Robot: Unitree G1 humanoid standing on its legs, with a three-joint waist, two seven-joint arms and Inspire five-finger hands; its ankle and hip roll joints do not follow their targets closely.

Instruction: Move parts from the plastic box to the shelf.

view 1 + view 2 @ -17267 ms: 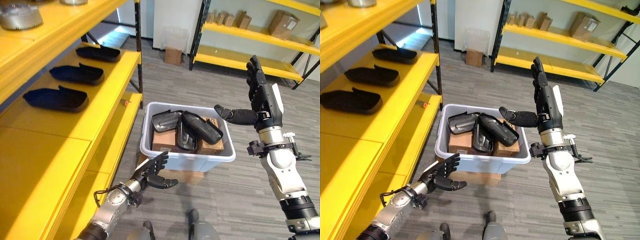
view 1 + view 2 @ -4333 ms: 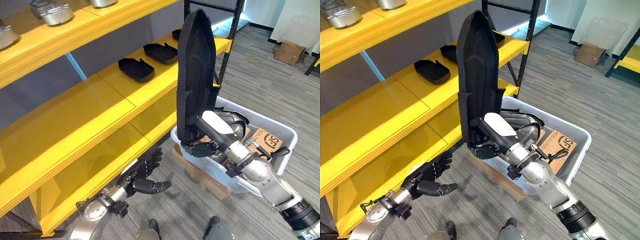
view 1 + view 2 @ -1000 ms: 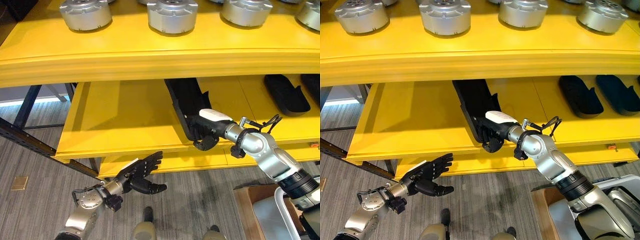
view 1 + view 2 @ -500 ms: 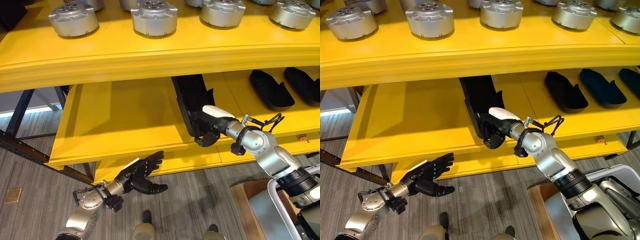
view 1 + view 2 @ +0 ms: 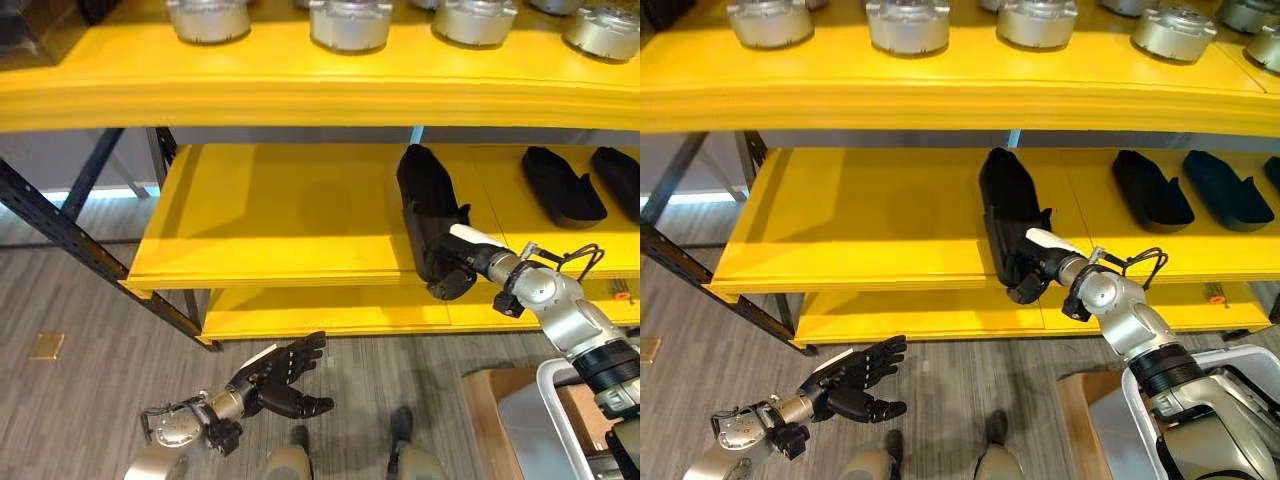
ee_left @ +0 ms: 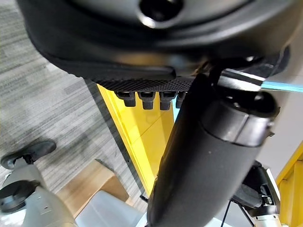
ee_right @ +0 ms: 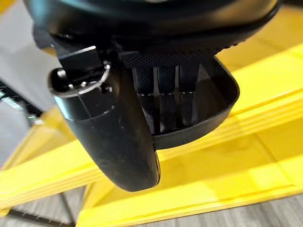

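My right hand stayed curled round the near end of the black part, which lay on the middle shelf with that end at the shelf's front lip. Letting go carelessly there, I judged, could tip it off the edge. Three more black parts lay further right on that shelf, silver discs on the shelf above. My left hand hung loosely spread below the shelf, holding nothing.
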